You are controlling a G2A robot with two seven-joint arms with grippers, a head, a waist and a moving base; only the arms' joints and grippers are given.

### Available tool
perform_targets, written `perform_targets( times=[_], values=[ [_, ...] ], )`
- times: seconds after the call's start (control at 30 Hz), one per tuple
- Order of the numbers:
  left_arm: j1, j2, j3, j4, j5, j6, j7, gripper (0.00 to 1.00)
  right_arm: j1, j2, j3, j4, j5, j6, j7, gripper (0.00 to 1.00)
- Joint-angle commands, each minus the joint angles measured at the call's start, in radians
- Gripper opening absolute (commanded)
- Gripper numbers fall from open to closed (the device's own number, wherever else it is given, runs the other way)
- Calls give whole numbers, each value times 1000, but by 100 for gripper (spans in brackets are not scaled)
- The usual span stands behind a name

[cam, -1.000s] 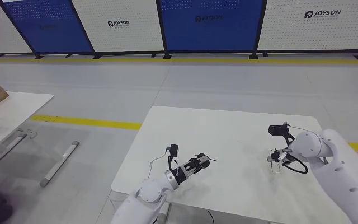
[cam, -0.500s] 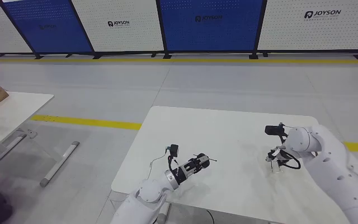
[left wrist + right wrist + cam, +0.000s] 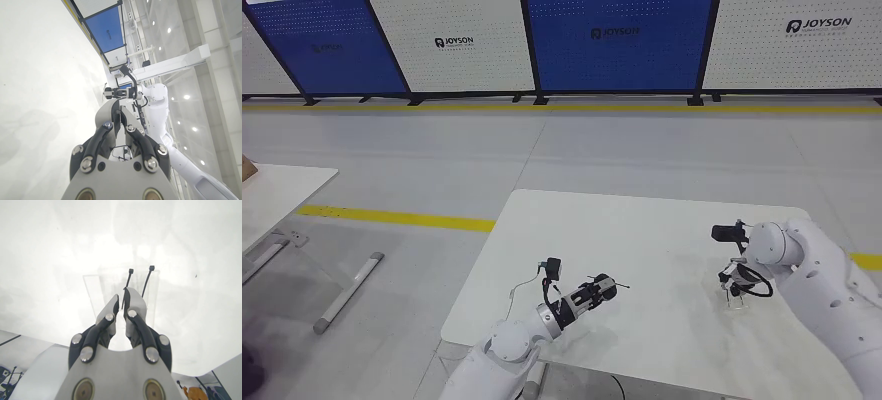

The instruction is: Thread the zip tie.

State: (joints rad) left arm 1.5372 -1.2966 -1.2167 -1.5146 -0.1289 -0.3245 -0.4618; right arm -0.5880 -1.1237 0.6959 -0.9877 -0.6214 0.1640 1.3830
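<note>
My right gripper (image 3: 122, 293) has swung in over the clear plastic holder (image 3: 88, 289) near the white table's (image 3: 642, 240) right edge. Its fingers are parted around a standing thin black zip tie (image 3: 129, 276), so clamping looks next. My left gripper (image 3: 118, 103), by the near edge, stays clenched.

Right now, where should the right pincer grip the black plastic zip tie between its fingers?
Probably the thin strap of the black plastic zip tie, below its square head, coming from the tail end: the strap runs lengthwise between the right pincer's open fingers, head past their tips.
</note>
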Motion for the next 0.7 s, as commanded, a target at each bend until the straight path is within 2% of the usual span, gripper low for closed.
perform_targets(
  times=[0.0, 0.43, 0.67],
  values=[
    [0, 0, 0, 0, 0, 0, 0, 0, 4, -5, -4, 14, 0, 2, -3, 24],
    [0, 0, 0, 0, 0, 0, 0, 0, 20, -31, -17, 62, -1, -3, -3, 26],
    [0, 0, 0, 0, 0, 0, 0, 0, 40, -54, -35, 117, 3, -5, 1, 27]
  ],
)
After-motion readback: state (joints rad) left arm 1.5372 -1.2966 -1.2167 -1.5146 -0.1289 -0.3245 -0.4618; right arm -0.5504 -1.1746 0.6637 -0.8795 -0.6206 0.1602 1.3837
